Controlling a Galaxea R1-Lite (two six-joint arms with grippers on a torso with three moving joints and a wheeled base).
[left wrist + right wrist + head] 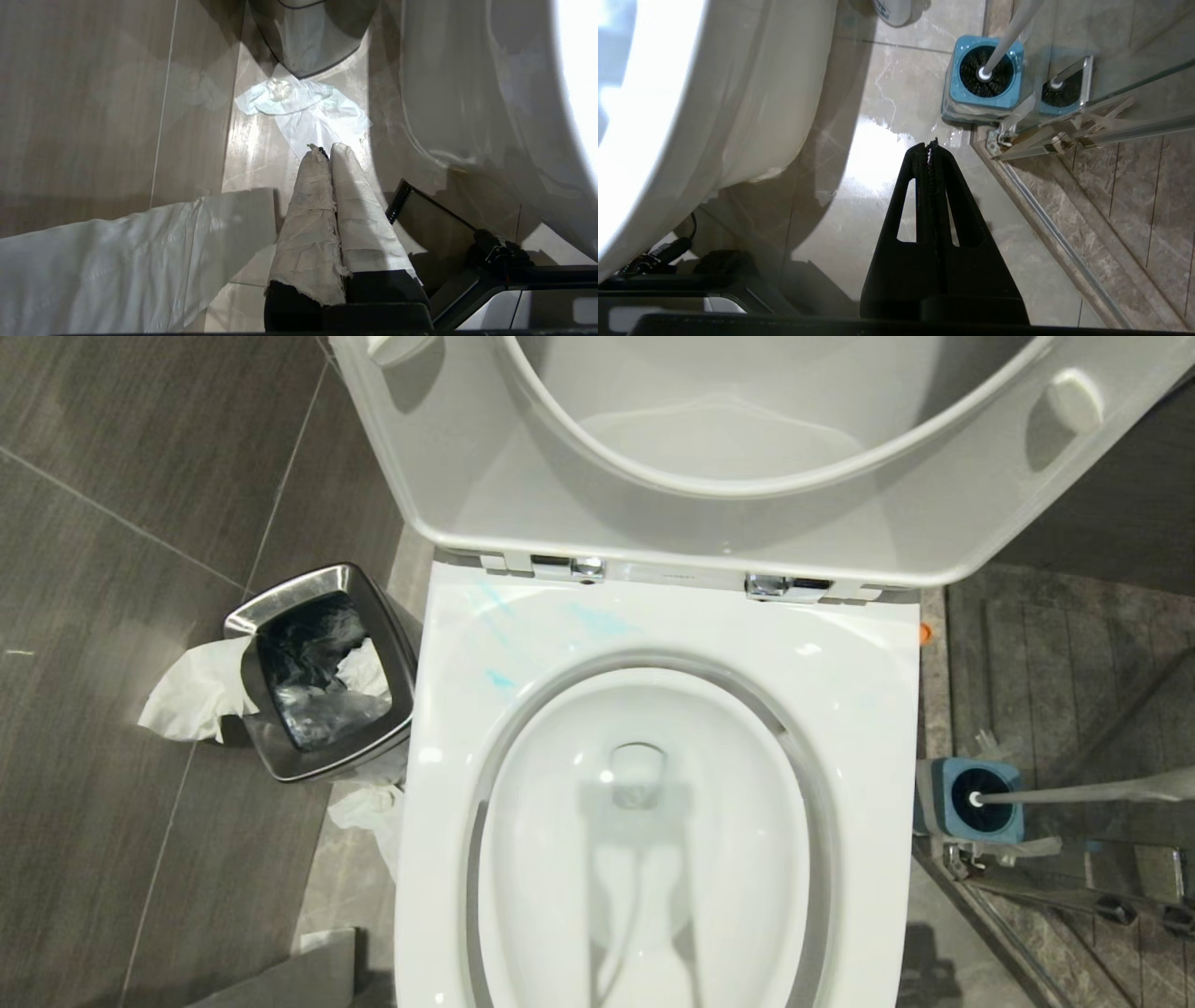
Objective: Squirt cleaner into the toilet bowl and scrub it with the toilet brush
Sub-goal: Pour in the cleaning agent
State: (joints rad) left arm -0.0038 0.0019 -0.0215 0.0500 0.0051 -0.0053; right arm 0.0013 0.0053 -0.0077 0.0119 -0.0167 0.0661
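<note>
The toilet bowl (845,709) fills the head view, its seat and lid (485,457) raised. Pale blue smears of cleaner (597,618) lie on the back left of the rim. The toilet brush (991,814) stands with its black head in a blue square holder (943,784) on the floor to the right, its handle (1092,791) slanting away. Neither arm shows in the head view. My left gripper (329,149), fingers wrapped in white, hangs shut and empty beside the bowl's outer wall (467,93). My right gripper (930,147) is shut and empty above the floor, short of the brush (971,77).
A steel waste bin (280,611) with a dark liner stands left of the toilet, crumpled tissue (191,695) around it and more tissue (303,105) on the floor. A glass shower screen and metal rail (1064,137) run right behind the brush holder.
</note>
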